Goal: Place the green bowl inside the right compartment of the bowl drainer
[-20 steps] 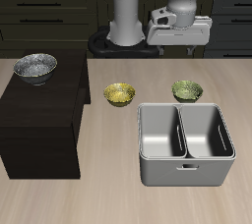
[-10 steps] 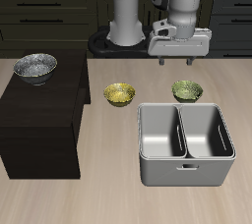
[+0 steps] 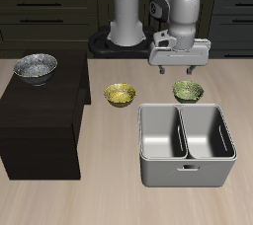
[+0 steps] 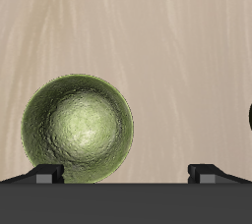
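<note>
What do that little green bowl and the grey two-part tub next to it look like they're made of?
The green bowl looks like glazed ceramic or glass: olive, glossy, with a finely mottled inner surface and a soft highlight in its middle, though a render leaves this open. The bowl drainer looks like brushed metal: even matte grey, thin walls, rounded corners, and a slot handle cut through one long wall.

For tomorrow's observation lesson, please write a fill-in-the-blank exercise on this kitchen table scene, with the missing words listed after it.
1. The green bowl sits on the table, just behind the bowl drainer's ____ compartment.
2. Both wells of the bowl drainer are ____.
3. The gripper hovers above the green bowl with its fingers ____.
4. The silver speckled bowl rests on top of a dark ____.

Missing words: right; empty; open; cabinet
</note>
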{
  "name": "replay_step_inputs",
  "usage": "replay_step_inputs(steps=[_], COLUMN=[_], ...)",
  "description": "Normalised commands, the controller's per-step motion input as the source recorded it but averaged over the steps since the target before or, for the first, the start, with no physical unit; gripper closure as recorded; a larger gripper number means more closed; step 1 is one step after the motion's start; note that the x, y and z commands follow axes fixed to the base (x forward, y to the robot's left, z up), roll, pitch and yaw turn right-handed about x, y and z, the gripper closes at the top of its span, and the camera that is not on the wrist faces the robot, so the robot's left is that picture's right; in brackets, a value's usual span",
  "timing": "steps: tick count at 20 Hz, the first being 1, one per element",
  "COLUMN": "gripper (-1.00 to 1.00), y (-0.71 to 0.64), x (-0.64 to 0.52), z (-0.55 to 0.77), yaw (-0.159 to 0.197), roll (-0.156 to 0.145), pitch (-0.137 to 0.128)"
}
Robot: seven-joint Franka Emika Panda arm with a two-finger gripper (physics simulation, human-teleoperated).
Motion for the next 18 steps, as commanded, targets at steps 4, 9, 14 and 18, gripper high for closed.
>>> replay_step_inputs(steps=[4,9,14,18], gripper=[-1.00,-1.00,-1.00,-1.00], y=[-0.07,-0.05,0.02,-0.03], x=[-0.02,-0.04,0.05,0.17], z=[-0.23,-0.21,-0.23,-0.31], yaw=[-0.014,-0.008,-0.005,0.000], roll=[-0.003,-0.001,-0.002,-0.019], pitch=[0.033,0.019,0.027,0.054])
